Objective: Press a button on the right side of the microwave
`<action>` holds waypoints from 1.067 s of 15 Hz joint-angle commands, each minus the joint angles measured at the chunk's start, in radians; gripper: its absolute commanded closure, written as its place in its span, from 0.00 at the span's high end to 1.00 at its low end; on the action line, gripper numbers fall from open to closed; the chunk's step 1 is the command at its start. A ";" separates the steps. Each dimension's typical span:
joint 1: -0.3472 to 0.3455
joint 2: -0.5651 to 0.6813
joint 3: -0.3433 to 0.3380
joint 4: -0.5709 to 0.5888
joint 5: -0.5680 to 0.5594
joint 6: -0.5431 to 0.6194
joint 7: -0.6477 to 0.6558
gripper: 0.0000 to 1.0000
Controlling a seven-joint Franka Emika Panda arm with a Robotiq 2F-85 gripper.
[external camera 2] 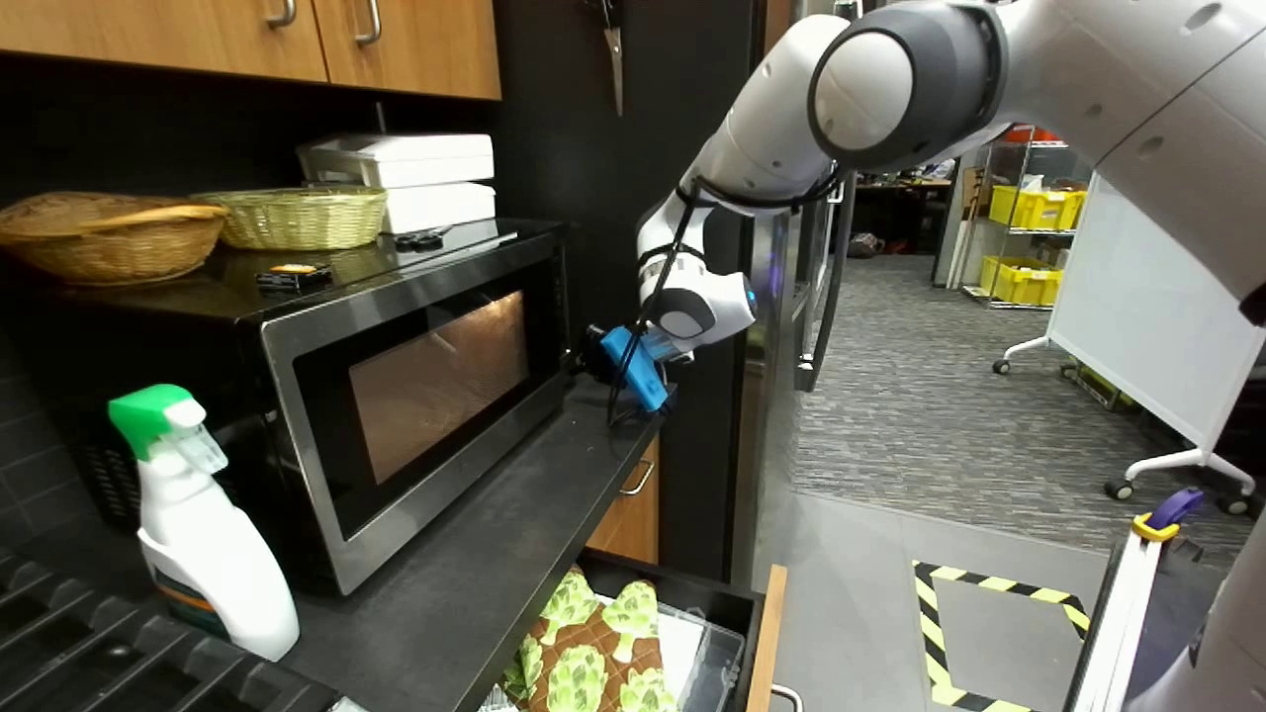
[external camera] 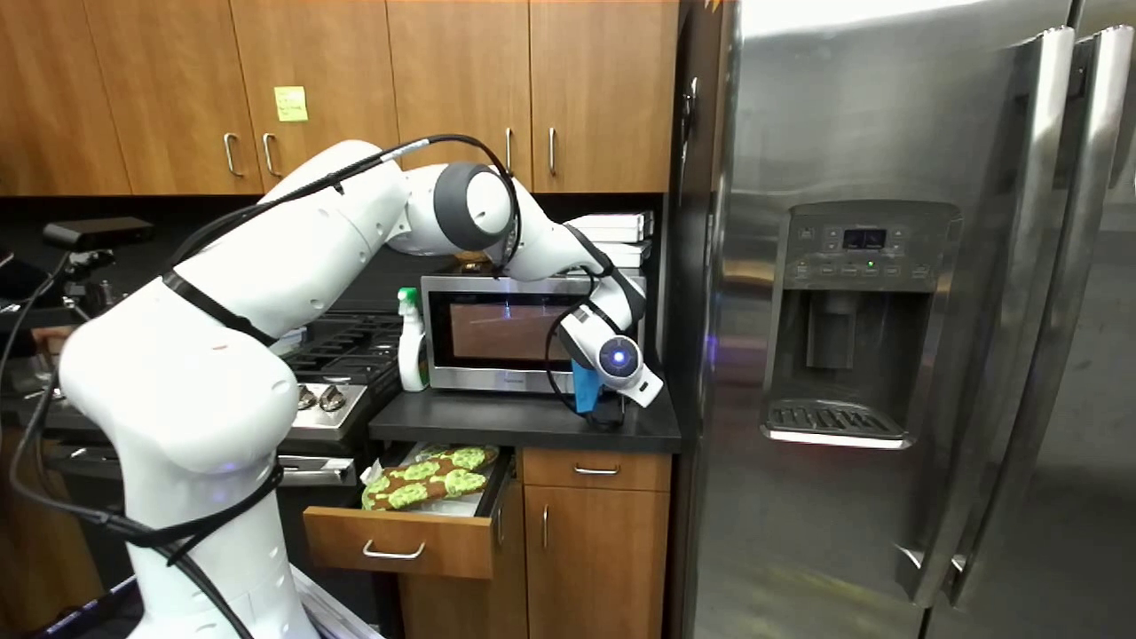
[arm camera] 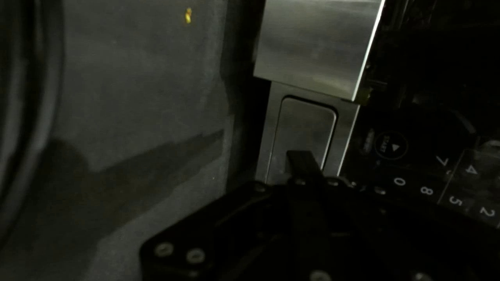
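The silver-grey microwave (external camera: 497,333) stands on the counter, with its dark door window also in an exterior view (external camera 2: 440,386). In the wrist view a large rectangular button (arm camera: 306,125) sits in the metal strip below the dark keypad (arm camera: 414,183). A round START button (arm camera: 391,145) is beside it. My gripper (arm camera: 300,156) is shut, with its fingers together and nothing between them. Its tip overlaps the rectangular button; whether it touches cannot be told. In an exterior view the gripper (external camera 2: 591,354) is at the microwave's far lower corner, partly hidden by a blue part on the wrist.
The dark counter (external camera 2: 554,475) runs in front of the microwave. A spray bottle (external camera: 413,351) stands beside it. An open drawer (external camera: 399,541) below holds a patterned cloth (external camera: 426,479). The fridge (external camera: 799,115) is to the right. Baskets (external camera 2: 302,218) sit on the microwave.
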 commanded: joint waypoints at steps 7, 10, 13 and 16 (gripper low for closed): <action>0.013 0.055 0.000 0.085 0.037 0.034 -0.022 0.00; 0.015 0.068 0.000 0.106 0.040 0.044 -0.024 0.00; 0.016 0.080 0.000 0.123 0.051 0.054 -0.030 0.00; 0.016 0.091 0.001 0.139 0.064 0.057 -0.032 0.00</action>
